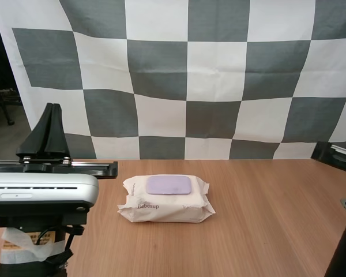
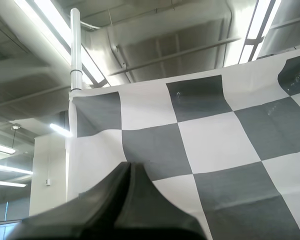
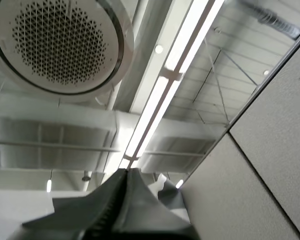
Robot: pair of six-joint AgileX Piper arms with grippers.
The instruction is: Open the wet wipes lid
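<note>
A cream pack of wet wipes (image 1: pixel 166 199) lies flat on the wooden table (image 1: pixel 265 219), a little left of the middle. Its lilac lid (image 1: pixel 169 185) sits shut on top. My left gripper (image 1: pixel 52 108) slants upward at the left edge of the high view, well left of and above the pack, its fingers pressed together. In the left wrist view that gripper (image 2: pixel 131 167) is one dark wedge, shut on nothing. My right gripper (image 3: pixel 126 173) also points upward as a single closed wedge, holding nothing.
Part of my right arm (image 1: pixel 343 257) stands at the right edge of the table. A dark part of my right gripper is at the far right, above the table. Bare wood stretches to the right of the pack and in front of it.
</note>
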